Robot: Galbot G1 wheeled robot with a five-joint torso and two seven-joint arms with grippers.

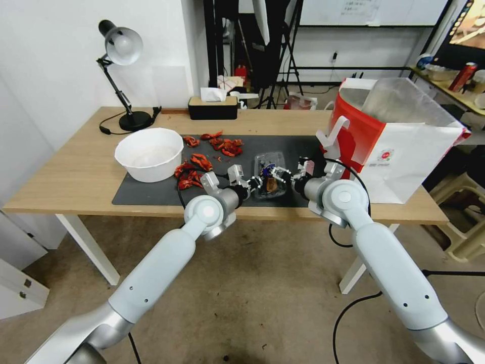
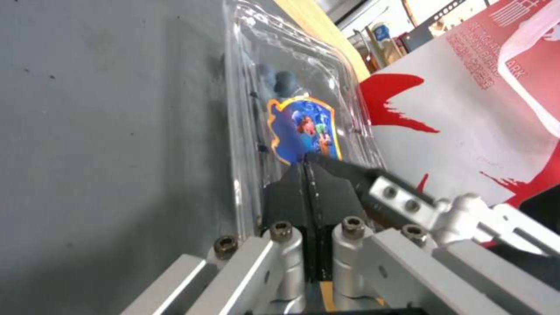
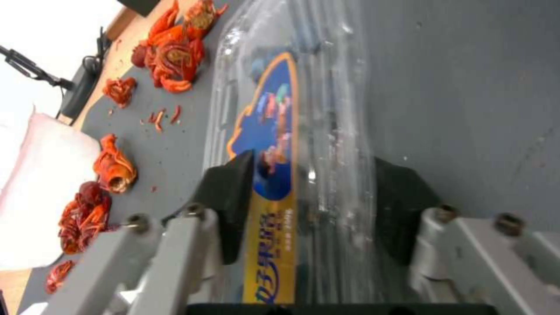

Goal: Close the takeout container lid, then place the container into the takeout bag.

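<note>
Counting the task's things, we see one takeout container [image 1: 268,178] on the dark mat [image 1: 151,194] of the desk [image 1: 76,172], one lid [image 2: 303,113] closed over it, and one takeout bag [image 1: 399,141] standing just to its right. One white bowl [image 1: 149,153] sits well to the left, with crayfish shells [image 1: 214,142] scattered between. Our left gripper [image 2: 308,168] has its fingers pressed together, tips touching the lid by the blue sticker. Our right gripper [image 3: 312,205] has its fingers apart, closing on the container from either side. Yellow label [image 3: 269,258] writing is too blurred to read; the bag's small print likewise.
</note>
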